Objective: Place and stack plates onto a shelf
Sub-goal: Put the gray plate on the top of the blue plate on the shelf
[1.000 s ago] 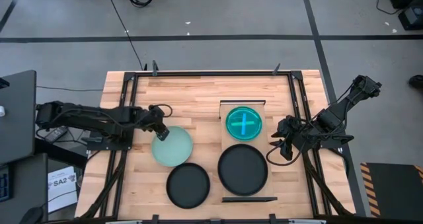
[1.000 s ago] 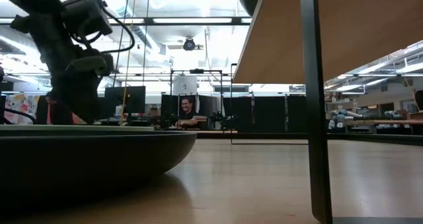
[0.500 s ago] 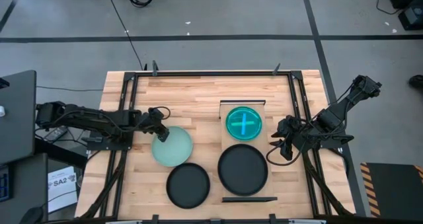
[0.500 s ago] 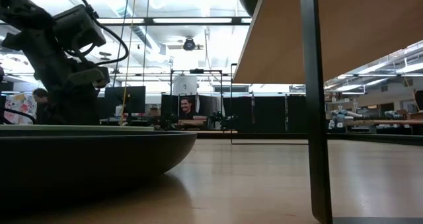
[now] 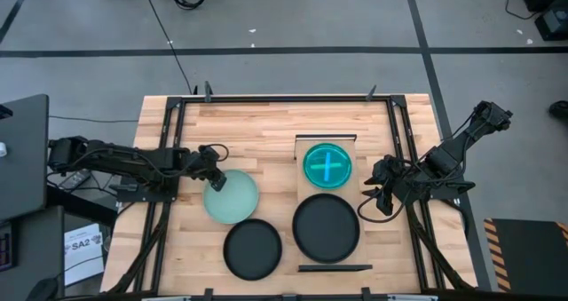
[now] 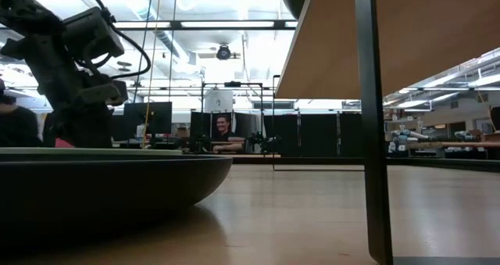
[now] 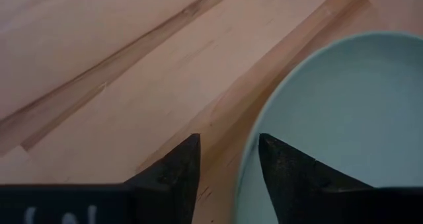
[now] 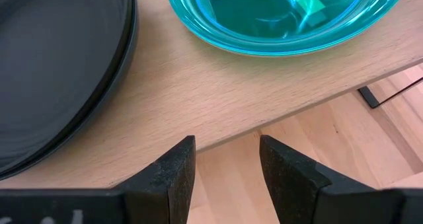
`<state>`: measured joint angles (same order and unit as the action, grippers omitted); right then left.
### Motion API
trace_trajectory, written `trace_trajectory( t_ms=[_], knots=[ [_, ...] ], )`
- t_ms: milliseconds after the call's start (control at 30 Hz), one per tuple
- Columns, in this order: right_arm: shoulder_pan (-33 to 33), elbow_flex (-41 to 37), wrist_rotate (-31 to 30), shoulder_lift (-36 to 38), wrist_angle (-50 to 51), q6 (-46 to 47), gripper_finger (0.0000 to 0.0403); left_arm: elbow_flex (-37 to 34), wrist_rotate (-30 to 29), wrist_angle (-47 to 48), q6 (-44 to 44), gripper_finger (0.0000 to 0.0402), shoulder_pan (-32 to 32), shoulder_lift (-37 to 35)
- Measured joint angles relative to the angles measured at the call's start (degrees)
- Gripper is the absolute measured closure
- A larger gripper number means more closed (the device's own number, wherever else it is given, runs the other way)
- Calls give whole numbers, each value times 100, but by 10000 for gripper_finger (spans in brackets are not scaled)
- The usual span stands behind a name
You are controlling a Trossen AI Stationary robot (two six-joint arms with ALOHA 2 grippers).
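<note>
A pale mint plate [image 5: 232, 197] lies flat on the tabletop, left of the shelf [image 5: 359, 172]. My left gripper [image 5: 213, 180] is down at the plate's far-left rim [image 7: 250, 159], open, one finger outside the rim and one over the plate's inside. A teal-blue plate [image 5: 327, 165] sits on the shelf's far half and a black plate [image 5: 327, 227] on its near half. A second black plate [image 5: 252, 249] rests on the table near the front edge. My right gripper [image 5: 371, 197] hovers open beside the shelf's right edge [image 8: 218, 128], nothing between its fingers. My left gripper straddles the mint plate's far-left rim [image 7: 246, 174], slanting down from the table's left. One finger [image 7: 175, 171] stands over the wood outside and the other [image 7: 284, 171] over the plate's inside. I cannot tell whether either finger touches the plate, which lies flat on the table.
The shelf stands raised on thin dark legs [image 6: 371, 124]. A dark metal frame [image 5: 169, 141] runs along the table's left, right and far sides. Bare wood [image 5: 248, 128] spans the far part of the table. People [image 6: 224, 132] sit in the room beyond.
My left gripper has come down toward the mint plate's far-left rim and then held still. The plates and my right arm have stayed put.
</note>
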<state>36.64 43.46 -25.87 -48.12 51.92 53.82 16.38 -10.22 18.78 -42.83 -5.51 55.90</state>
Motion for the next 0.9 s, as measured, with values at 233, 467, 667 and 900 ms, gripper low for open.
trace_trajectory(
  t_ms=[233,467,667,900],
  knots=[
    [-1,0,1,0,0,0,228,2,0,5,2,291,0,0],
    [-1,0,1,0,0,0,228,7,0,-1,5,337,1,0],
    [-1,0,2,0,2,0,228,11,3,-30,4,378,2,-2],
    [0,0,2,0,0,0,228,13,15,-41,0,385,2,-2]
  ],
)
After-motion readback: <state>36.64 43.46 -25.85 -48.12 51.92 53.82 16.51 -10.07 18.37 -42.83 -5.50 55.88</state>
